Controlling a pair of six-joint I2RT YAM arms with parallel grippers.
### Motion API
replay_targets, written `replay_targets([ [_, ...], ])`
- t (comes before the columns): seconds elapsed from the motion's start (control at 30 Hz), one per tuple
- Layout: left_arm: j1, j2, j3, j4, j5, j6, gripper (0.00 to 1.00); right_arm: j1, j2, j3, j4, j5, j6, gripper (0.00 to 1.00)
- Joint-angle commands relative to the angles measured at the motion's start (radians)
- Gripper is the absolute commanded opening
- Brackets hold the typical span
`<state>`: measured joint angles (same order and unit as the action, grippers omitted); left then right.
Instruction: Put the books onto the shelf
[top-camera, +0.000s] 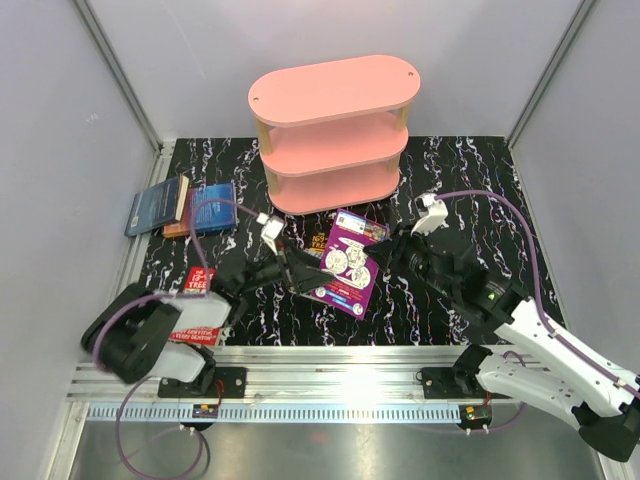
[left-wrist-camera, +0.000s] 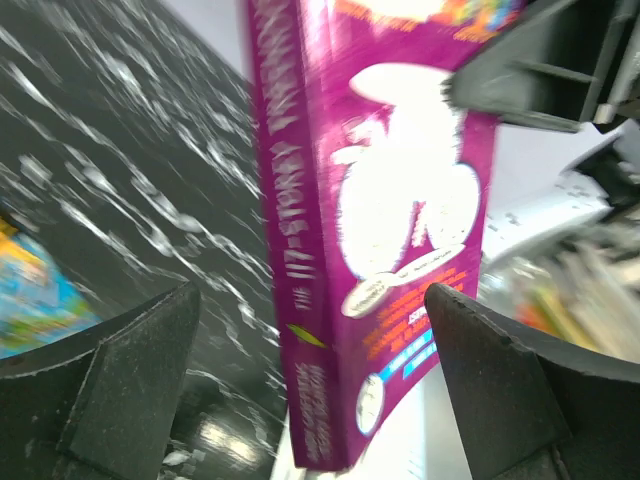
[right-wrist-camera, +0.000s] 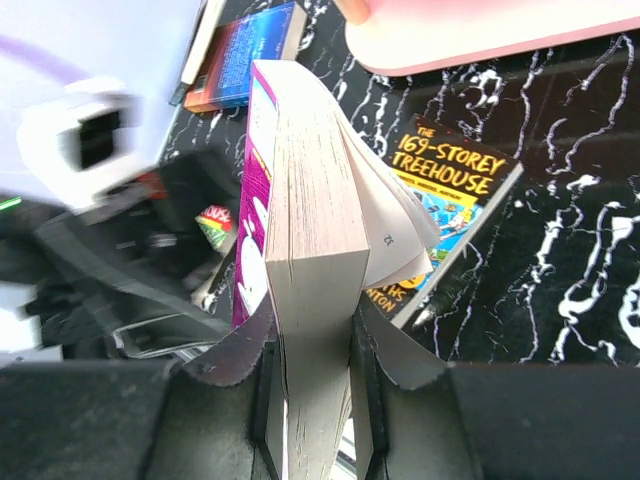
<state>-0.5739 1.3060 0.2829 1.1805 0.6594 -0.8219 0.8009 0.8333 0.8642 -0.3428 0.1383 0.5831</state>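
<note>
The purple book (top-camera: 350, 262) is held tilted in the air above the middle of the mat. My right gripper (top-camera: 398, 252) is shut on it, and the right wrist view shows both pads pressed against the page block (right-wrist-camera: 312, 300), some pages fanning right. My left gripper (top-camera: 300, 275) is open, and the purple spine (left-wrist-camera: 300, 250) sits between its spread fingers (left-wrist-camera: 130, 380) without touching either. A yellow-teal "169-Storey Treehouse" book (right-wrist-camera: 455, 195) lies flat under the purple one. Two dark blue books (top-camera: 180, 207) lie at the far left. The red Treehouse book (top-camera: 212, 335) lies by the left arm. The pink shelf (top-camera: 333, 130) stands at the back.
Grey enclosure walls (top-camera: 70, 150) close in the left, right and back sides. The black marbled mat (top-camera: 470, 190) covers the table, and an aluminium rail (top-camera: 340, 380) runs along its near edge. Purple cables (top-camera: 500, 200) loop from both wrists.
</note>
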Motion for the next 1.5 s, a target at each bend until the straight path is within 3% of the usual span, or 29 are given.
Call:
replay_targets([
  [0.0,0.0,0.166,0.093,0.485,0.199,-0.224,0.94,-0.002,-0.028,0.001,0.165,-0.045,0.018,0.0],
  [0.03,-0.01,0.197,0.137,0.485,0.213,-0.235,0.85,-0.002,-0.025,-0.004,0.177,-0.058,0.015,0.0],
  [0.1,-0.041,0.236,0.166,0.485,0.233,-0.232,0.77,-0.002,-0.008,-0.02,0.223,-0.101,0.012,0.0],
  [0.2,-0.061,0.246,0.206,0.485,0.233,-0.238,0.38,-0.002,0.019,-0.018,0.242,-0.126,0.0,0.0],
  [0.27,-0.061,0.245,0.222,0.484,0.229,-0.25,0.0,-0.002,0.027,-0.011,0.229,-0.111,-0.008,0.0],
  [0.3,-0.06,0.24,0.222,0.484,0.226,-0.252,0.0,-0.002,0.03,-0.001,0.217,-0.077,-0.011,0.0],
  [0.37,-0.058,0.236,0.226,0.478,0.206,-0.26,0.0,-0.002,0.043,0.021,0.159,0.01,-0.025,0.25],
  [0.4,-0.057,0.224,0.225,0.473,0.191,-0.261,0.0,-0.002,0.056,0.05,0.13,0.053,-0.028,0.49],
  [0.43,-0.05,0.214,0.222,0.461,0.143,-0.26,0.0,-0.002,0.062,0.067,0.099,0.102,-0.026,0.86],
  [0.47,-0.047,0.204,0.222,0.408,0.114,-0.255,0.0,-0.002,0.072,0.1,0.027,0.224,-0.016,0.97],
  [0.5,-0.041,0.165,0.22,0.304,0.036,-0.231,0.0,-0.002,0.066,0.122,-0.032,0.329,0.018,1.0],
  [0.6,-0.038,0.067,0.226,0.08,-0.122,-0.122,0.0,-0.002,0.021,0.108,-0.047,0.383,0.067,1.0],
  [0.63,-0.04,-0.011,0.236,-0.088,-0.235,-0.094,0.0,-0.002,-0.003,0.092,-0.018,0.388,0.081,1.0],
  [0.7,-0.04,-0.083,0.259,-0.247,-0.375,-0.059,0.0,-0.002,-0.08,0.018,0.017,0.373,0.137,1.0],
  [0.73,-0.04,-0.149,0.277,-0.366,-0.52,-0.065,0.0,-0.002,-0.106,-0.013,0.062,0.363,0.164,1.0],
  [0.83,-0.037,-0.214,0.301,-0.452,-0.686,-0.106,0.0,-0.002,-0.167,-0.167,0.24,0.267,0.265,1.0],
  [0.9,-0.037,-0.249,0.314,-0.469,-0.722,-0.152,0.0,-0.002,-0.155,-0.307,0.411,0.149,0.332,1.0],
  [0.93,-0.038,-0.255,0.328,-0.478,-0.725,-0.166,0.0,-0.002,-0.139,-0.353,0.638,0.103,0.343,0.99],
  [1.0,-0.038,-0.269,0.348,-0.516,-0.719,-0.198,0.0,-0.002,-0.064,-0.483,0.894,0.0,0.383,0.98],
  [1.03,-0.038,-0.272,0.354,-0.553,-0.709,-0.21,0.0,-0.002,-0.033,-0.513,1.114,-0.017,0.391,0.98],
  [1.07,-0.037,-0.277,0.354,-0.558,-0.701,-0.226,0.0,-0.002,0.036,-0.539,1.193,-0.043,0.394,0.97],
  [1.2,-0.034,-0.321,0.349,-0.555,-0.664,-0.299,0.0,-0.003,0.19,-0.518,1.378,-0.095,0.409,0.97],
  [1.33,-0.03,-0.378,0.361,-0.658,-0.684,-0.283,0.0,-0.003,0.311,-0.524,1.673,-0.161,0.432,0.96],
  [1.47,-0.029,-0.381,0.351,-0.621,-0.664,-0.301,0.0,-0.005,0.343,-0.507,1.693,-0.167,0.449,0.96],
])
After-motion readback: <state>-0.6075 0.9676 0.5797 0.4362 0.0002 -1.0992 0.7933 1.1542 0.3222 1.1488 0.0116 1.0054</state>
